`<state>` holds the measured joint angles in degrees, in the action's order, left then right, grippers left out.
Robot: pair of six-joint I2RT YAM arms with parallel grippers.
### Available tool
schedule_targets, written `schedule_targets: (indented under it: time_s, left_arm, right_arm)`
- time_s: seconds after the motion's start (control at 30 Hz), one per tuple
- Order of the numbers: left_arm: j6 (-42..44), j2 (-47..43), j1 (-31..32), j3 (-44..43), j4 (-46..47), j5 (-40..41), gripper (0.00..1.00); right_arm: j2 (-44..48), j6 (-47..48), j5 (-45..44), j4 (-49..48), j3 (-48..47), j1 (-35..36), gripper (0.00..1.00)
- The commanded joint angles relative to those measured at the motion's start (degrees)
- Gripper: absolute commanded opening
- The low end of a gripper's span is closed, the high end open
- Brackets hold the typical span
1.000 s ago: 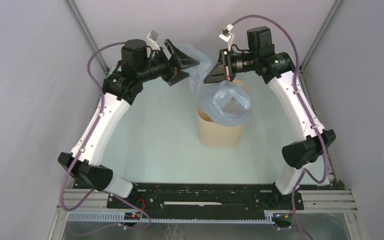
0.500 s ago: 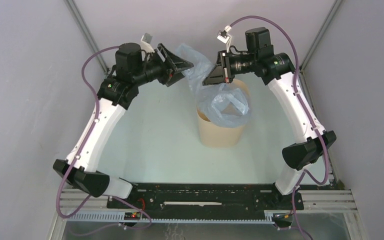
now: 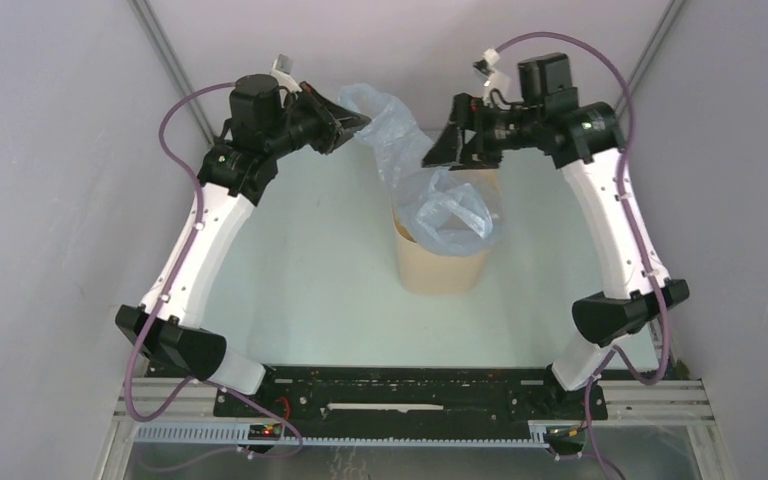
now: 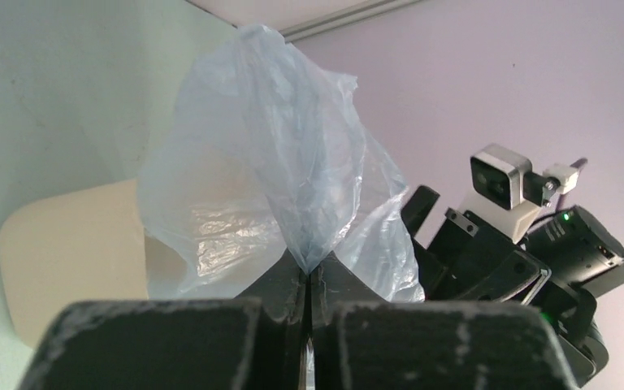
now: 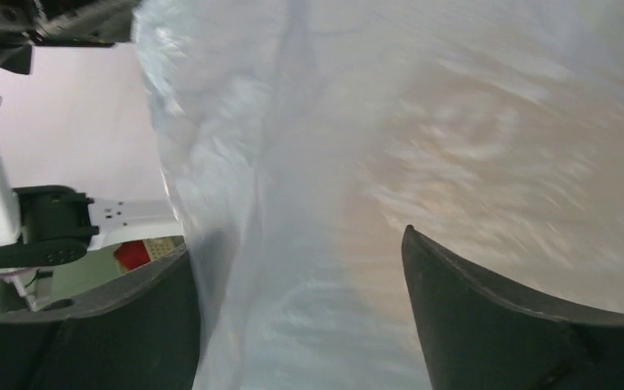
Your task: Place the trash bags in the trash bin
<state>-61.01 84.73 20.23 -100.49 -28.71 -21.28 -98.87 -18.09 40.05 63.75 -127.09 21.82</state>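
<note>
The beige trash bin (image 3: 440,268) stands upright at mid-table, and its wall (image 4: 73,244) also shows in the left wrist view. The pale-blue trash bag (image 3: 430,195) hangs partly inside the bin's mouth. Its upper part stretches up and left to my left gripper (image 3: 360,118). That gripper (image 4: 310,272) is shut on a pinched fold of the bag (image 4: 268,146). My right gripper (image 3: 442,150) hovers over the bin's far rim. It (image 5: 296,244) stands open, with blurred bag film (image 5: 292,146) lying loose between its fingers (image 5: 455,301).
Grey enclosure walls (image 3: 50,200) close in on both sides and at the back. The right arm's wrist camera (image 4: 500,183) sits close behind the bag. The black base rail (image 3: 400,395) runs along the near edge.
My left gripper moved in and shut on the bag's upper fold. The right gripper opened, let the bag go and drew back to the right.
</note>
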Motion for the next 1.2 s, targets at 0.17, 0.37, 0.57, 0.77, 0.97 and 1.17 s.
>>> schedule_targets:
  time_s: [0.17,0.37,0.57,0.77,0.97,1.17]
  left_arm:
    - [-0.56,-3.1,-1.71,0.31,1.81,1.33,0.0]
    - [-0.82,-3.68,-2.45,0.99,1.84,1.26,0.0]
    - [-1.1,-3.75,-2.57,1.87,1.8,-0.06,0.0]
    - [-0.85,-5.12,-2.56,4.96,1.97,-1.6,0.0]
    - [2.64,-8.94,-2.56,9.68,0.7,-2.54,0.0]
    - [9.92,-12.13,-2.55,9.71,-4.74,-0.07,0.0]
  right_arm:
    - [19.26,-3.56,-3.96,9.69,10.39,-8.6,0.95]
    - [28.44,-2.97,-6.75,5.16,24.56,-8.21,0.84]
    - [29.33,-10.21,-9.75,-9.25,35.63,-2.4,0.58]
    - [20.67,-12.84,-23.03,-18.55,36.82,1.65,0.56]
    - [11.29,-9.27,-34.73,-20.4,34.42,1.84,0.56]
    - [5.24,-8.31,-39.36,-24.1,38.01,5.53,0.56]
